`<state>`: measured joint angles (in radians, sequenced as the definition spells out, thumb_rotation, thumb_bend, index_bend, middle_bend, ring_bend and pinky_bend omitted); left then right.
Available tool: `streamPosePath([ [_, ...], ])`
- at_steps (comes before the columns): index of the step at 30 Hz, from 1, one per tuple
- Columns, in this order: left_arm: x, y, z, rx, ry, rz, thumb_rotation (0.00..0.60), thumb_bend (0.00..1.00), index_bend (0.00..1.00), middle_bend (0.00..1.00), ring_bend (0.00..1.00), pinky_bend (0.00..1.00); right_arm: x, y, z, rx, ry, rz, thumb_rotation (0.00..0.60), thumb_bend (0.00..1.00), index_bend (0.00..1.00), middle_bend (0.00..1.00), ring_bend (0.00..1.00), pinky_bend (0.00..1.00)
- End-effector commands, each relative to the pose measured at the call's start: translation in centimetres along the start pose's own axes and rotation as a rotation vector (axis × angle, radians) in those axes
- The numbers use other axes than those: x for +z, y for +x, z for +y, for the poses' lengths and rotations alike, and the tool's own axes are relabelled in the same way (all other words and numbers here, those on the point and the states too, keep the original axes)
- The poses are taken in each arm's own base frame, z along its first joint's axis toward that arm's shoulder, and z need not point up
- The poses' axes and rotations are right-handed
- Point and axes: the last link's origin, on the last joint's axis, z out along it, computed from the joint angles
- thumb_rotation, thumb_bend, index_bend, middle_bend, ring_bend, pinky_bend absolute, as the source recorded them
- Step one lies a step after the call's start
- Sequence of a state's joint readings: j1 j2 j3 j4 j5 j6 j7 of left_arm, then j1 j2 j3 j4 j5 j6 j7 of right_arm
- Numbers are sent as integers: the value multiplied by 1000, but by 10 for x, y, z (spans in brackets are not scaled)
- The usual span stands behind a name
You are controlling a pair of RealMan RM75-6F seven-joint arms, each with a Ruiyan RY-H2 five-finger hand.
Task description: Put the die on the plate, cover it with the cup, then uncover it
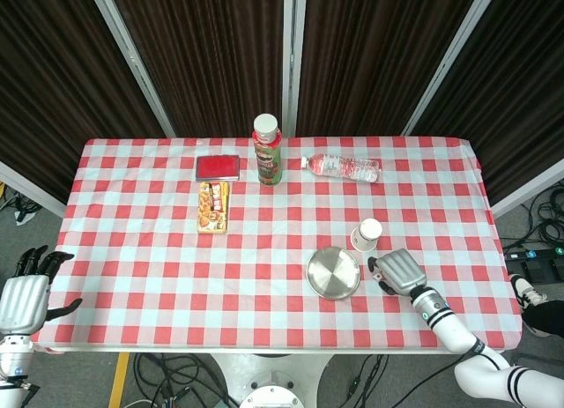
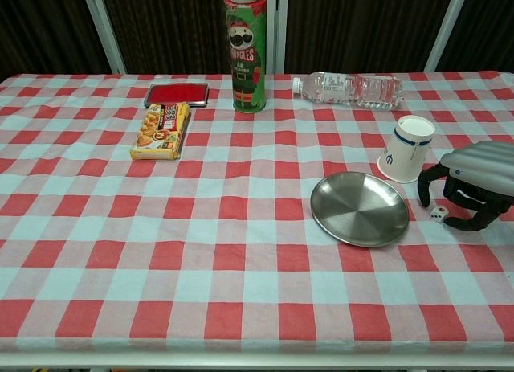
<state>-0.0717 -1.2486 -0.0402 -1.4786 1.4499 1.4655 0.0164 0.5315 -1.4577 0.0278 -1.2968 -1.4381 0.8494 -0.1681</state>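
Observation:
A small white die [image 2: 438, 214] lies on the checked cloth just right of the round metal plate [image 2: 359, 208] [image 1: 333, 272]. An upside-down white paper cup [image 2: 408, 148] [image 1: 367, 234] stands behind the plate's right side. My right hand [image 2: 470, 185] [image 1: 398, 272] hovers palm down over the die, fingers curled down around it; the die still rests on the cloth between them. In the head view the hand hides the die. My left hand [image 1: 24, 293] hangs off the table's left front corner, fingers apart, holding nothing.
A Pringles can [image 2: 250, 54] stands at the back centre, with a clear water bottle [image 2: 348, 88] lying to its right. A red flat box [image 2: 176, 93] and a snack packet [image 2: 161, 130] lie at the back left.

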Motion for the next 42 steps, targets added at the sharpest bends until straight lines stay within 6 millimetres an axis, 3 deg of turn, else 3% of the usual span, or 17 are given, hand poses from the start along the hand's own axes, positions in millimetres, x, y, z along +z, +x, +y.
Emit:
streamPosePath([
  [1,0,-1,-1,0,2,-2,600,0,252,226,98,88,2,-1,-1,-1,1,6,600,276,531,845,789,873],
  [5,-1,-2,-2,-1,5,-4,600,0,252,226,98,88,2,3,-2,1,4,26,600,305,603,847,791,876],
  [11,-1,-1,-3,-1,7,-2,600,0,252,226,98,88,-2,32,-18,74,62,118,600,304,605,847,791,876],
  [15,-1,-1,-2,-2,5,-1,600,0,252,226,98,88,15,38,-35,69,110,99,600,303,606,846,791,876],
  [19,-3,-1,-3,1,9,-3,600,0,252,226,98,88,37,32,-57,42,145,43,600,303,592,842,785,876],
  [22,-4,-1,-5,0,15,-3,600,0,252,226,98,88,45,26,-67,12,155,14,600,298,487,821,750,870],
  [24,-5,-1,-6,-1,19,-4,600,0,252,226,98,87,45,26,-71,-7,160,15,600,292,360,742,679,834],
  [27,-5,-2,-7,-4,22,-6,600,0,252,226,98,87,40,31,-73,11,161,45,600,282,118,471,445,671],
  [30,-4,-2,-7,-5,16,-3,600,0,252,226,98,88,29,44,-69,68,156,112,600,265,5,265,221,429],
  [33,-3,-1,-6,-8,11,4,600,0,252,226,98,88,14,63,-56,134,142,215,600,253,0,200,115,293],
  [37,-3,-1,-6,-8,4,6,600,0,252,226,98,88,0,85,-18,228,57,340,600,229,2,191,97,250],
  [42,-3,-2,-5,-11,4,4,600,0,252,226,98,88,-10,92,24,354,-55,357,600,136,24,200,96,236],
])
